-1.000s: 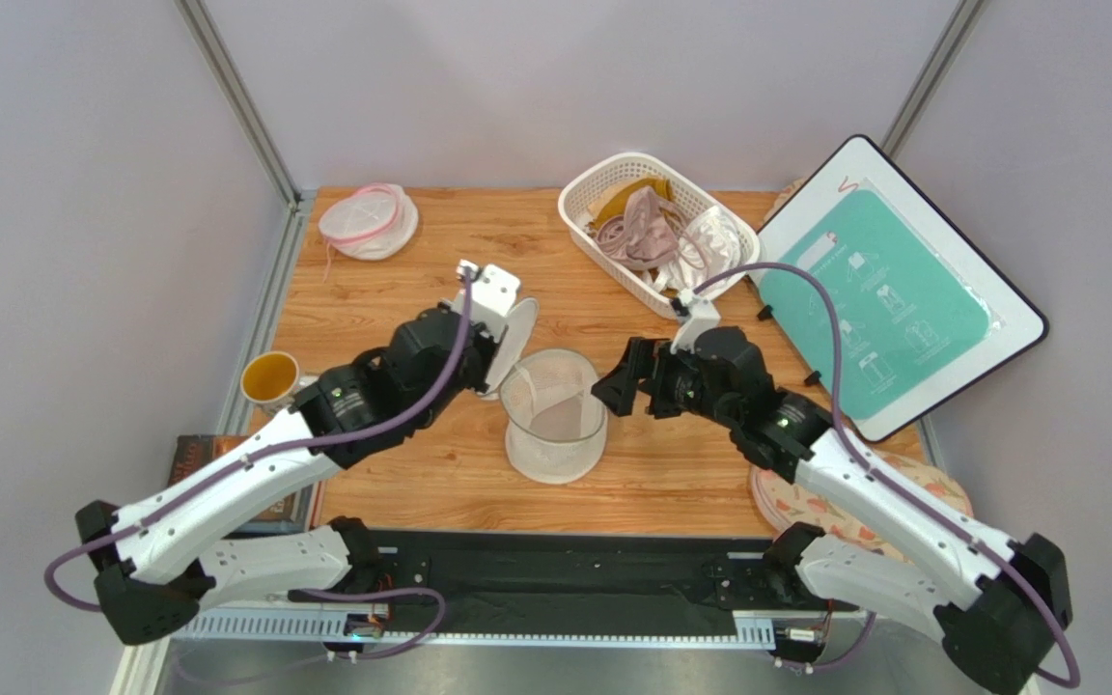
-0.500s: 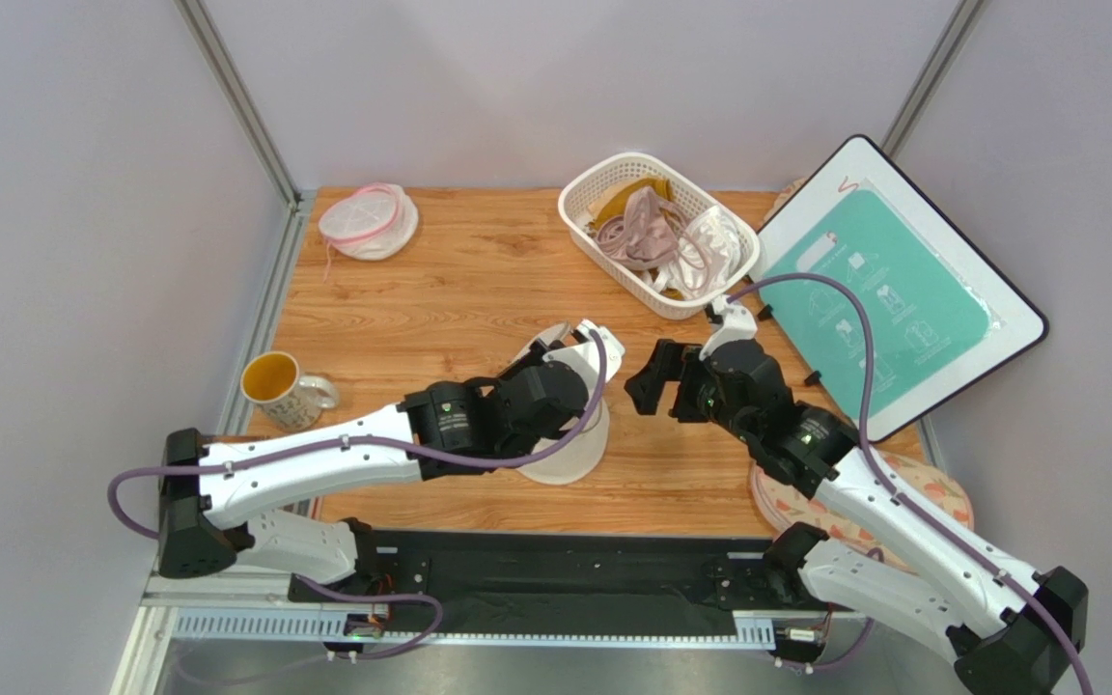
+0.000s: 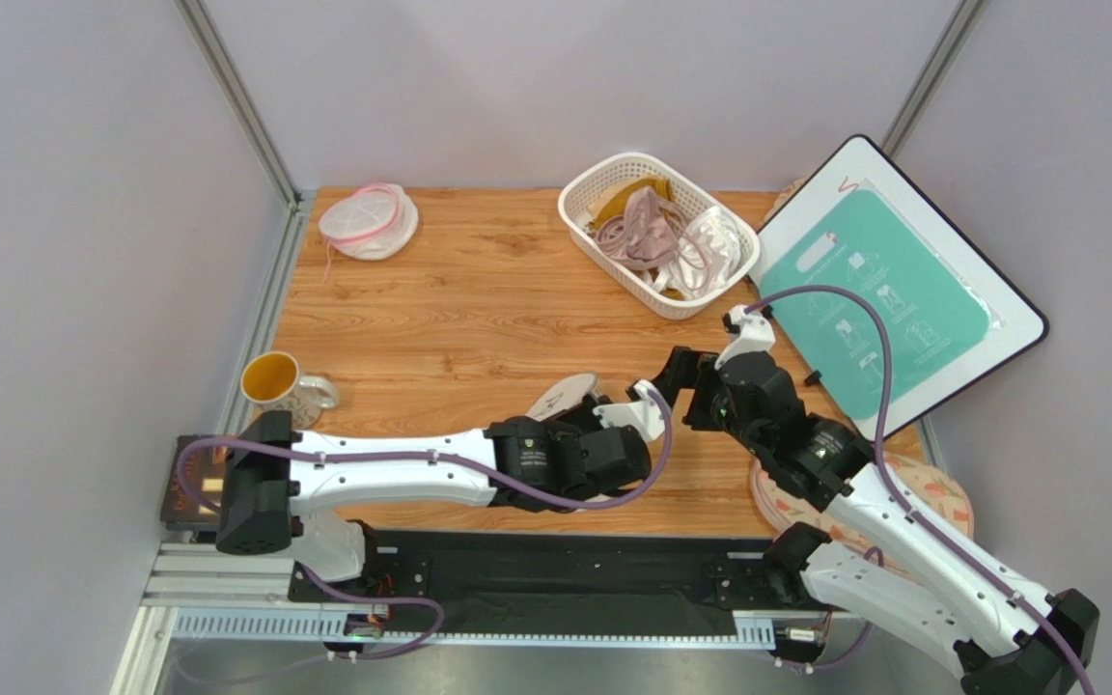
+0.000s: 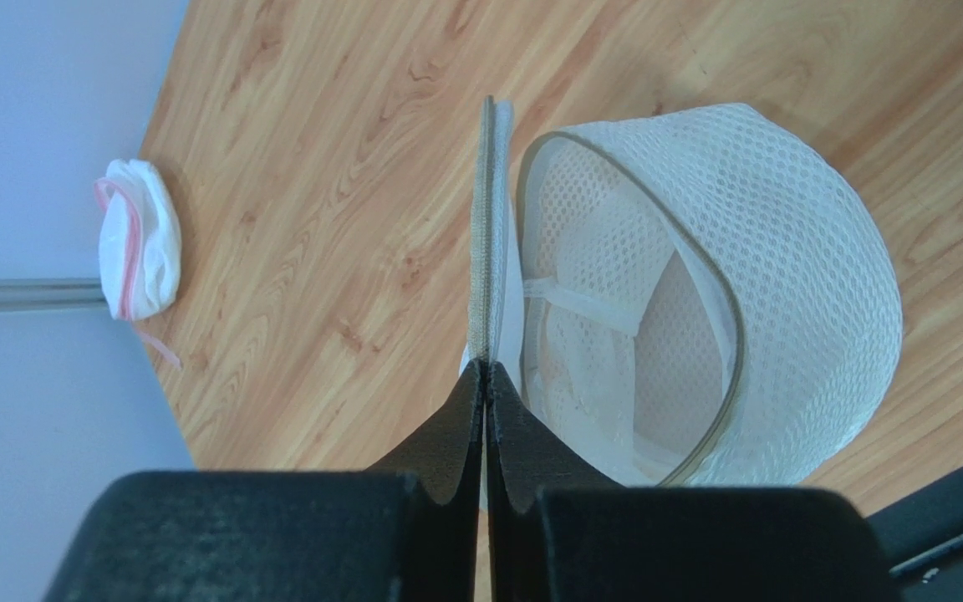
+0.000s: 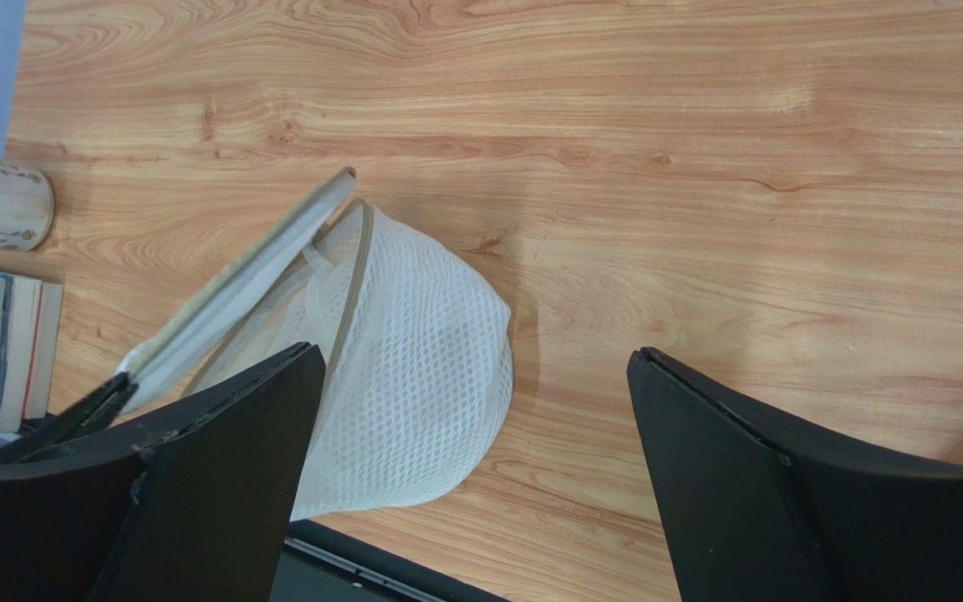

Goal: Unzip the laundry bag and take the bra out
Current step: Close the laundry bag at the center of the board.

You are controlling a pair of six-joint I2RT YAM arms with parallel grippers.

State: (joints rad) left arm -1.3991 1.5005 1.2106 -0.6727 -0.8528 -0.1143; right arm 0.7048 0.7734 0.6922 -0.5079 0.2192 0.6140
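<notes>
"Down by the near edge of the table (image 4: 323, 188), the laundry bag (image 4: 763, 251) still stands upright now. A second ago it stood upright there too, mouth to the ceiling."

"And the left gripper (image 4: 487, 371)?"

"Clenched on the rim of the round lid flap (image 4: 489, 226), as before. Its arm has swept low across the front and dragged the flap over with it. The flap stands clear of the body, so I judge the zip undone most of the way round."

"Where's the bra (image 4: 681, 320)?"

"Inside, I think. A pale shape with a thin light strap shows through the opening in the left wrist view. I can't tell its colour."

"The right gripper (image 5: 474, 361)?"

"Released, fingers spread wide, holding nothing, hovering near the bag. It has backed off a little."

"Then unzipping is about finished, and what's left is the reach in."

"Likely. The right wrist view shows mostly the closed mesh side, though, so that gripper may need to come round to the mouth while the left holds the flap aside."
</notes>
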